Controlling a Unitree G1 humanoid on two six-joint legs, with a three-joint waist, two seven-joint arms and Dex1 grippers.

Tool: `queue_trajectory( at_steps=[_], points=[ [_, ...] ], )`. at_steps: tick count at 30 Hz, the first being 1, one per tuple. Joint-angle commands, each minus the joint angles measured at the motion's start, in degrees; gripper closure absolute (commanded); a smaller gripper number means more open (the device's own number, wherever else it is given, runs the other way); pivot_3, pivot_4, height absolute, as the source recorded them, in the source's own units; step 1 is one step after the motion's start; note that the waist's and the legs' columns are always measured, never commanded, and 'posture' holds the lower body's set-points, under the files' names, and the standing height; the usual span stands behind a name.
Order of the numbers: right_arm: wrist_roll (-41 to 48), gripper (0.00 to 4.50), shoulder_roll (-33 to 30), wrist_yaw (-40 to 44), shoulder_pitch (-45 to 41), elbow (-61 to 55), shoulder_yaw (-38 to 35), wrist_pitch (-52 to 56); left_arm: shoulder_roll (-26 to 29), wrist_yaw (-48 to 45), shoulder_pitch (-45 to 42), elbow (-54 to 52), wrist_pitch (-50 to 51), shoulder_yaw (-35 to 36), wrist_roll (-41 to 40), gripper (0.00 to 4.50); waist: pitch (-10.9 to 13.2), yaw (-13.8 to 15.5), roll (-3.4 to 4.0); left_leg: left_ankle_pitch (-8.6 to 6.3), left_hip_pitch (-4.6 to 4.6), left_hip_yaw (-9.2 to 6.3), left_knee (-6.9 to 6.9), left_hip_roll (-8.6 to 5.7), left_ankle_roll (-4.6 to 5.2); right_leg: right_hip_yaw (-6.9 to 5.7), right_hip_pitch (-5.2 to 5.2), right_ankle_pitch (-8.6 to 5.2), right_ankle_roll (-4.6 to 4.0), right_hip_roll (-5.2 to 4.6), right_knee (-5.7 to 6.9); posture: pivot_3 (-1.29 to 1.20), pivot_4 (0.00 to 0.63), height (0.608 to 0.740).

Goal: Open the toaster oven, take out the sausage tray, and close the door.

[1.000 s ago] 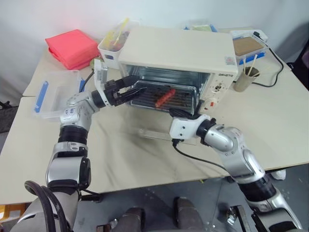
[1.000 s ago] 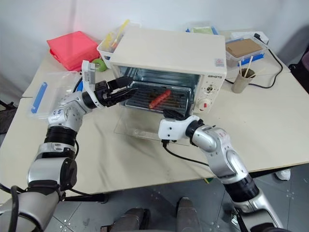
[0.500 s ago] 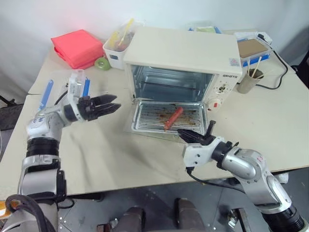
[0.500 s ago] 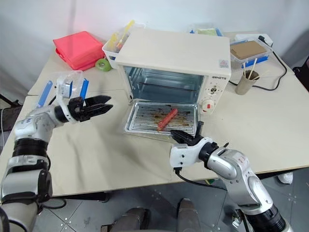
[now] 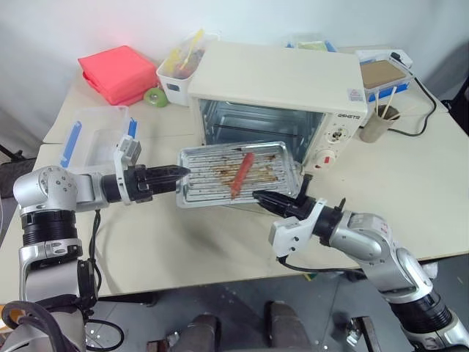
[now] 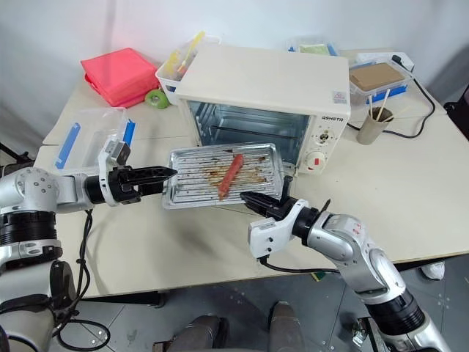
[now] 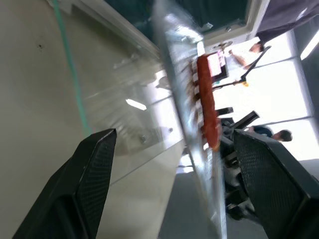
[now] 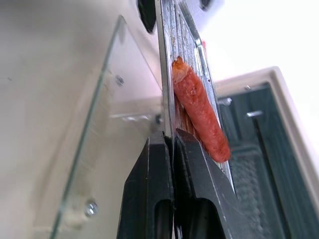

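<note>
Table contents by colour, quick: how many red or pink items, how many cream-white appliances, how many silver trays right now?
Red or pink: 2, the sausage and the pink folded stack.
Cream-white appliances: 1, the toaster oven.
Silver trays: 1, the sausage tray, gripped at its near edge by the right gripper.
Total: 4

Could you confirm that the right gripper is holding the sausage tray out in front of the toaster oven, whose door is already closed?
Not quite: the door is open, lying flat under the sausage tray, as the right eye view shows. The right gripper does hold it before the toaster oven.
</note>
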Motion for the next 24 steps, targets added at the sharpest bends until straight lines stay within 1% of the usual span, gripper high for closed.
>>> queue_trajectory(
  at_steps=[1,2,3,5,9,11,12,14,15,17,20,23,24],
  points=[
    [2.2,4.39,0.9,0.2,-3.0,1.1,0.7,-2.8,-1.4,3.9,-0.4,-2.6,1.5,3.7,-4.1,0.61,0.0,0.0,0.0,0.0,0.0,0.01,0.0,0.0,0.0,-0.01,0.0,0.0,0.0,0.0,-0.02,0.0,0.15,0.74],
    [2.2,4.39,0.9,0.4,-3.3,1.5,0.8,-3.1,-1.4,4.8,0.6,-3.4,1.5,3.2,-5.3,0.61,0.0,0.0,0.0,0.0,0.01,0.0,0.0,0.01,-0.01,-0.01,0.0,0.0,0.0,0.0,-0.01,0.0,0.15,0.74],
    [2.2,4.4,0.9,0.4,-3.5,1.7,0.9,-3.3,-1.4,5.6,1.2,-4.0,1.5,2.8,-6.3,1.01,0.0,0.0,-0.01,-0.01,0.01,0.0,0.0,0.02,-0.02,-0.01,0.0,0.0,0.0,0.0,-0.02,0.0,0.15,0.74],
    [2.7,4.4,1.0,0.7,-3.9,2.1,1.0,-3.6,-2.0,7.9,2.0,-4.4,1.5,3.1,-8.4,1.46,0.0,0.0,-0.01,-0.03,0.03,0.01,0.01,0.01,-0.04,0.01,0.0,0.01,-0.01,-0.01,-0.01,0.0,0.15,0.74],
    [3.0,4.4,1.6,1.2,-4.2,2.4,1.5,-3.8,-3.2,13.1,2.9,-5.0,1.5,3.5,-12.9,2.72,0.0,0.1,-0.01,-0.03,0.02,0.0,0.02,0.0,-0.05,0.01,0.0,0.01,-0.02,-0.01,-0.02,0.0,0.15,0.74],
    [3.4,4.4,1.8,1.5,-4.1,2.6,1.6,-4.0,-3.8,16.0,3.1,-4.2,1.5,4.7,-15.9,3.31,0.0,0.1,-0.01,-0.03,0.03,0.0,0.03,0.0,-0.04,0.02,0.0,0.01,-0.02,-0.01,-0.02,0.0,0.15,0.74],
    [3.6,4.4,1.9,1.7,-4.1,2.6,1.6,-3.9,-4.0,17.6,3.3,-3.8,1.5,5.3,-17.4,3.69,0.0,0.1,-0.01,-0.03,0.03,0.0,0.03,0.0,-0.04,0.02,0.0,0.02,-0.02,-0.01,-0.02,0.0,0.15,0.74],
    [4.4,4.4,2.2,2.1,-3.7,2.8,1.6,-3.2,-3.8,20.8,3.9,-3.4,1.5,5.9,-20.1,4.27,0.0,0.1,-0.01,-0.03,0.03,0.0,0.02,0.01,-0.04,0.02,0.0,0.02,-0.02,0.0,-0.02,0.0,0.15,0.74],
    [6.2,4.4,2.7,2.4,-3.3,2.6,1.1,-2.3,-3.7,22.9,3.9,-2.5,1.5,6.7,-21.6,4.48,0.0,0.1,-0.01,-0.03,0.05,0.0,0.02,0.01,-0.05,0.03,0.0,0.02,-0.02,0.0,-0.01,0.0,0.15,0.74],
    [9.3,4.4,3.2,3.8,-2.7,2.0,0.7,0.1,-3.2,26.8,3.8,-0.2,1.5,8.1,-25.6,4.48,0.0,0.1,-0.01,-0.03,0.06,0.0,0.02,0.01,-0.05,0.03,0.0,0.02,-0.02,0.0,-0.01,0.0,0.15,0.74],
    [11.4,3.73,3.0,3.6,-2.5,1.2,-0.7,-0.8,-1.7,31.6,4.7,2.4,1.5,9.7,-32.4,4.5,0.0,0.0,-0.01,-0.03,0.06,0.0,0.02,0.01,-0.05,0.04,0.0,0.02,-0.03,0.0,-0.01,0.0,0.15,0.74],
    [12.1,2.76,1.2,3.8,-1.5,1.0,-2.3,-2.0,0.9,35.0,7.3,3.6,1.5,9.7,-39.9,4.5,0.0,-0.1,-0.01,-0.06,0.13,-0.07,0.0,-0.02,-0.09,0.05,-0.04,0.02,-0.03,0.01,-0.02,0.0,0.15,0.74],
    [15.9,2.47,-0.5,4.6,1.0,1.1,-5.0,-3.5,2.9,35.1,10.2,3.9,1.5,10.1,-43.1,4.5,0.0,-0.1,-0.02,-0.06,0.16,-0.07,-0.02,-0.02,-0.09,0.07,-0.04,0.02,-0.03,0.0,-0.02,0.0,0.15,0.74]
  ],
)
